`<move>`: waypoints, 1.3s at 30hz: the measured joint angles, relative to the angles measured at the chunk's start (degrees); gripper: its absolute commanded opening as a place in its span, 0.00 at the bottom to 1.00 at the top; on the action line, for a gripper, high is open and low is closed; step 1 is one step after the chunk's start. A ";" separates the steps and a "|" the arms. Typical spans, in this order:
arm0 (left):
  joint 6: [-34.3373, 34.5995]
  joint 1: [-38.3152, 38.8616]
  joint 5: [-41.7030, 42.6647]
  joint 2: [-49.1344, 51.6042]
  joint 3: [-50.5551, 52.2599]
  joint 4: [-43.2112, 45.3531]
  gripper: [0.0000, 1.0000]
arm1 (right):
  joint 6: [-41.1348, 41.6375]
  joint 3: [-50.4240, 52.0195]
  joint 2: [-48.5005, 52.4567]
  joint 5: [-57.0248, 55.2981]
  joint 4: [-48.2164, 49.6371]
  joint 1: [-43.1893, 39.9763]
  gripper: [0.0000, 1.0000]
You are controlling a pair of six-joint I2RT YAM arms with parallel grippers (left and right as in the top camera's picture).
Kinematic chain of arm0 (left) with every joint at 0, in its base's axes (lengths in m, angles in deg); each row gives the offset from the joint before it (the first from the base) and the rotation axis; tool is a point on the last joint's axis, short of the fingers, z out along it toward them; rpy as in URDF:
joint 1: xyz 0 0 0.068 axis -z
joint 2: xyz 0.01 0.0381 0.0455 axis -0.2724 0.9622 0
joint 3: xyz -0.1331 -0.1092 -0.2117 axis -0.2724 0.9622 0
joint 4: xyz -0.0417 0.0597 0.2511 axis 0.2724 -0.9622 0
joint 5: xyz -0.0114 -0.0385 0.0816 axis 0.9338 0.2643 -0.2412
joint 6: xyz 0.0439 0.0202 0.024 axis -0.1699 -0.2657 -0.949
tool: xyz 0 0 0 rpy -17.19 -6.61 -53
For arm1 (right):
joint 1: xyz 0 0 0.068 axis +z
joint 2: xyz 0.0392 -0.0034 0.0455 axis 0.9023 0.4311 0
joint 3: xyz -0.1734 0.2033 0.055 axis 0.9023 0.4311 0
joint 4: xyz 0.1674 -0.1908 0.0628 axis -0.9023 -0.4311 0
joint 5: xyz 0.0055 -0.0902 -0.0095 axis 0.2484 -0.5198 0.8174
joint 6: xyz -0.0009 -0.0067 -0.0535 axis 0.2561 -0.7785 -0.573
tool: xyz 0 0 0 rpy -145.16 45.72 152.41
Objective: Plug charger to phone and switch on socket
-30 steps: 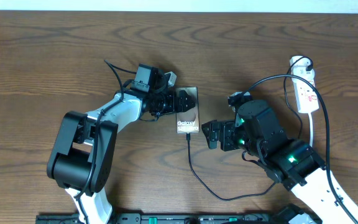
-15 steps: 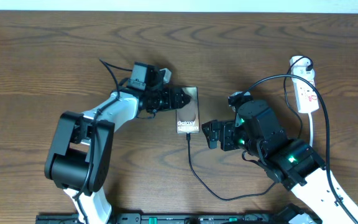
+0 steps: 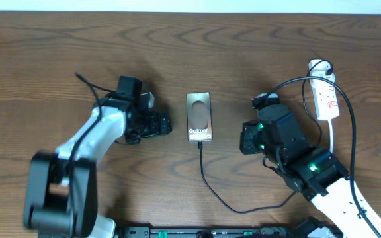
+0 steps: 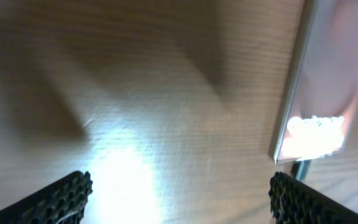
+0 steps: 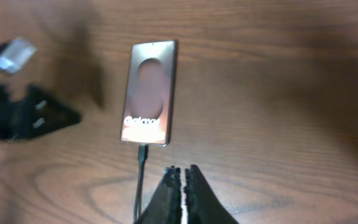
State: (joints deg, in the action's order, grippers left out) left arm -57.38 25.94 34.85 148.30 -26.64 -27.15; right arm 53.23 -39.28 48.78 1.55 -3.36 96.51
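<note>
The phone [image 3: 199, 117] lies face up mid-table, lettering toward me. The charger [image 3: 204, 173] sits with its connector tip in the phone's near end; the thin black cable runs toward me, then curls right under the right arm. The white socket [image 3: 326, 98] lies at the far right. My left gripper [image 3: 166, 125] stands open left of the phone, apart from it and empty. In the left wrist view the phone's [image 4: 319, 81] edge shows at the upper right, beyond the right-hand finger. My right gripper [image 5: 182, 182] is shut on nothing, high above the table, to the right of the phone [image 5: 148, 93].
A white cord [image 3: 333, 140] leaves the socket toward me. A thicker black cable [image 3: 346, 132] arcs over the socket from the right arm. The left arm's dark gripper [image 5: 30, 115] shows at the left of the right wrist view.
My left gripper has drawn back to the left, off the phone. My right gripper has shut and shifted a little to the right.
</note>
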 measured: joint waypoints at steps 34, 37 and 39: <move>-0.85 -0.02 -12.66 -59.74 -0.24 -27.58 0.93 | 13.14 -32.26 35.36 2.43 -15.78 -51.98 0.01; -0.85 -0.02 -12.66 -59.74 -0.24 -28.39 0.93 | 13.14 -41.03 43.69 3.85 -18.16 -51.98 0.01; -0.87 -0.02 -12.66 -59.71 -0.24 -28.41 0.93 | 13.14 -46.01 48.46 4.59 -20.74 -51.98 0.01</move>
State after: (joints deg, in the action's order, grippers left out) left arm -58.25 25.91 22.19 88.59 -26.88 -55.57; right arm 66.36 -85.29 97.23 6.14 -24.10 44.54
